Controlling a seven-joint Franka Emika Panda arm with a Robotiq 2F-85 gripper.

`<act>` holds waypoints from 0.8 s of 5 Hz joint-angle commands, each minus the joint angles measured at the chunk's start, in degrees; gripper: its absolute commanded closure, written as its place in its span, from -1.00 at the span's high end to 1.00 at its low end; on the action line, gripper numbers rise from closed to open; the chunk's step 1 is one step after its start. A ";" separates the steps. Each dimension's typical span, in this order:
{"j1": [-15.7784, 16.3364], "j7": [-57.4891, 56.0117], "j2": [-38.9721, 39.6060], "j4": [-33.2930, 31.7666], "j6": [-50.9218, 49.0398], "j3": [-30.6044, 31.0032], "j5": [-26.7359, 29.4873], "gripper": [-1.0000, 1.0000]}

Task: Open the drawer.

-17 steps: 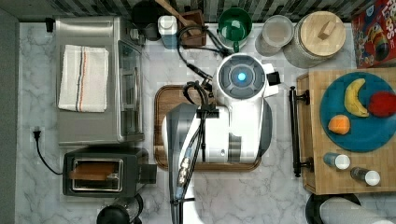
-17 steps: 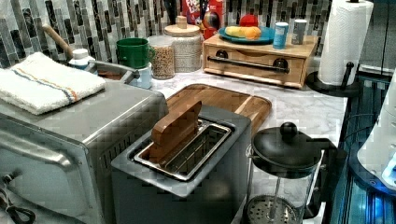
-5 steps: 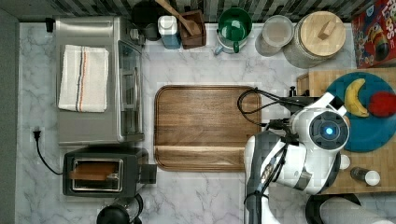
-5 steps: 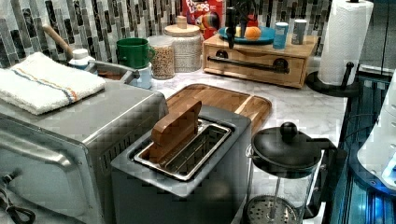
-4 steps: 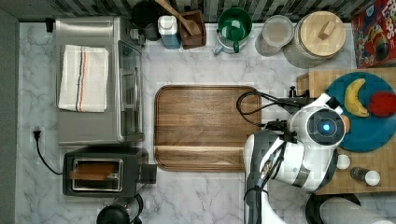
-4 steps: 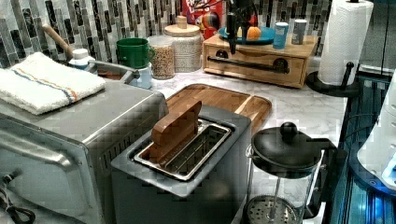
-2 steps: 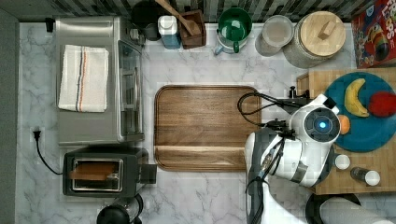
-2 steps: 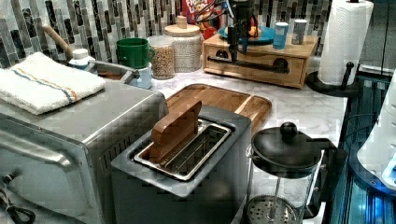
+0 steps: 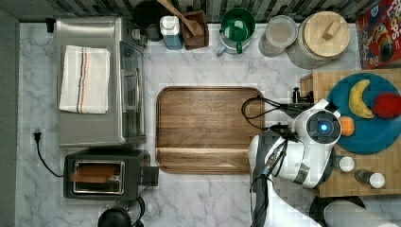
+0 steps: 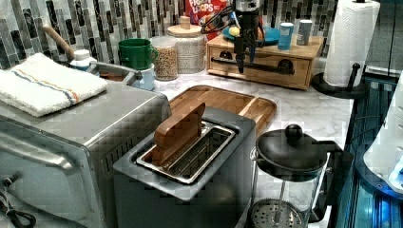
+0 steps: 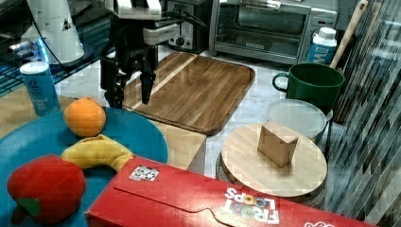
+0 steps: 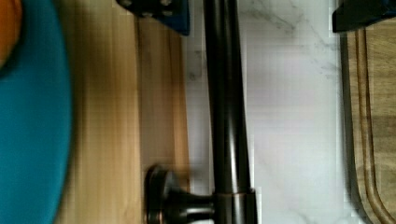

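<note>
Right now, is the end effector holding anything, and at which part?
Nothing is held. The end effector is open, its fingers either side of the drawer's black handle, not closed on it.

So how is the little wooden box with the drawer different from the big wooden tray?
The drawer box is light wood, while the tray is darker brown. The box stands tall by the wall with a black bar handle across its front; the tray lies flat and low in the counter's middle. The box carries a blue plate of fruit on top; the tray is bare. Both are wooden.
</note>
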 commanded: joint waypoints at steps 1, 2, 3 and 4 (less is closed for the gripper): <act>0.53 -1.07 0.81 3.31 -2.34 2.35 4.09 1.00; 2.24 3.67 0.32 2.66 -2.70 3.86 5.79 1.00; 3.85 5.83 0.09 1.46 -1.32 5.70 8.04 1.00; 5.44 8.03 1.31 0.58 1.46 7.30 9.07 1.00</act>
